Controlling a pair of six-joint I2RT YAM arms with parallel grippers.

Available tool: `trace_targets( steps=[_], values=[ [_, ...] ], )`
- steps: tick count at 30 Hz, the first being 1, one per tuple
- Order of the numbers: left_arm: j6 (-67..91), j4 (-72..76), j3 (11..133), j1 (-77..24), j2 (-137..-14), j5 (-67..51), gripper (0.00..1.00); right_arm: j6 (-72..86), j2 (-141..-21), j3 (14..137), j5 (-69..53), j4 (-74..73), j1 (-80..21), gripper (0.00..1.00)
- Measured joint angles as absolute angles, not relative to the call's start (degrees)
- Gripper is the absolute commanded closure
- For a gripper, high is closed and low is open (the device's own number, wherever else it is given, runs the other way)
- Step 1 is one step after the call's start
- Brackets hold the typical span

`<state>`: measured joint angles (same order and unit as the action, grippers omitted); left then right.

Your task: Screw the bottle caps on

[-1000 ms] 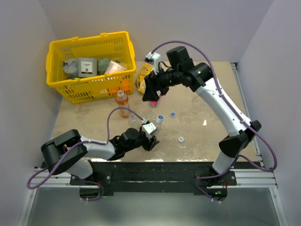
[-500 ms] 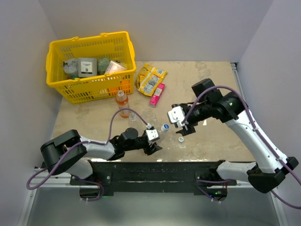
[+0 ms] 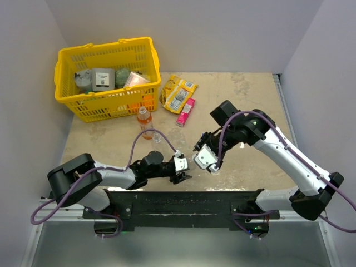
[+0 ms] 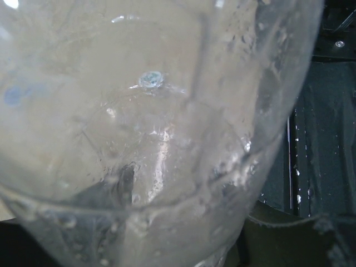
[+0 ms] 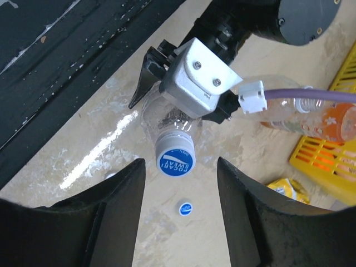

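Cap (image 5: 176,160) on the bottle (image 4: 167,111) my left gripper (image 3: 181,166) clamps shows plainly only from the right wrist; right gripper (image 5: 179,172) gapes empty.

The clear bottle (image 4: 167,111) is thin see-through plastic, glossy and speckled with droplets, and its cap (image 5: 176,161) is whitish plastic with white print on a blue top. The tabletop (image 3: 245,94) looks like mottled beige stone or laminate, polished enough to glint along its near edge. The basket (image 3: 111,108) is shiny yellow plastic lattice, and the right gripper (image 5: 179,167) has matt black fingers (image 5: 105,222).
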<state>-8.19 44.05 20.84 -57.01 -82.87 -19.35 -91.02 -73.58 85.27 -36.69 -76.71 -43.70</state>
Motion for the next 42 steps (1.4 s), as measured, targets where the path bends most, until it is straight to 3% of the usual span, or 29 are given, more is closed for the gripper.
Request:
trace_targets(
  steps=[13,16,20,29,33,36,40,42],
  values=[
    [-9.7,44.1,20.9,-56.6,-82.5,-19.4,1.00,-95.3,-74.8,84.2,-34.4,-76.7,-45.9,0.54],
    [-9.7,44.1,20.9,-56.6,-82.3,-19.4,1.00,-95.6,-75.0,83.3,-33.9,-76.6,-45.9,0.62],
    [-10.3,43.6,20.9,-56.6,-82.3,-19.4,1.00,-94.4,-75.4,83.3,-33.7,-76.1,-45.9,0.83],
    [-6.6,39.0,20.9,-56.9,-82.7,-10.3,1.00,-67.9,-84.3,86.8,-32.5,-74.0,-43.8,1.00],
    [-2.1,35.2,22.1,-57.9,-83.2,-5.3,1.00,-45.3,-87.4,85.0,-35.6,-68.4,-38.2,1.00],
    [1.1,34.3,23.8,-58.5,-84.1,-3.1,1.00,-29.9,-87.7,84.8,-37.5,-65.1,-34.8,0.93],
    [4.2,35.5,24.2,-58.7,-84.2,-1.8,1.00,-19.2,-89.4,88.3,-37.0,-65.4,-33.7,0.65],
    [5.7,37.2,24.4,-58.6,-84.2,-1.0,1.00,-16.9,-90.5,91.4,-36.7,-66.6,-33.4,0.57]
  ],
)
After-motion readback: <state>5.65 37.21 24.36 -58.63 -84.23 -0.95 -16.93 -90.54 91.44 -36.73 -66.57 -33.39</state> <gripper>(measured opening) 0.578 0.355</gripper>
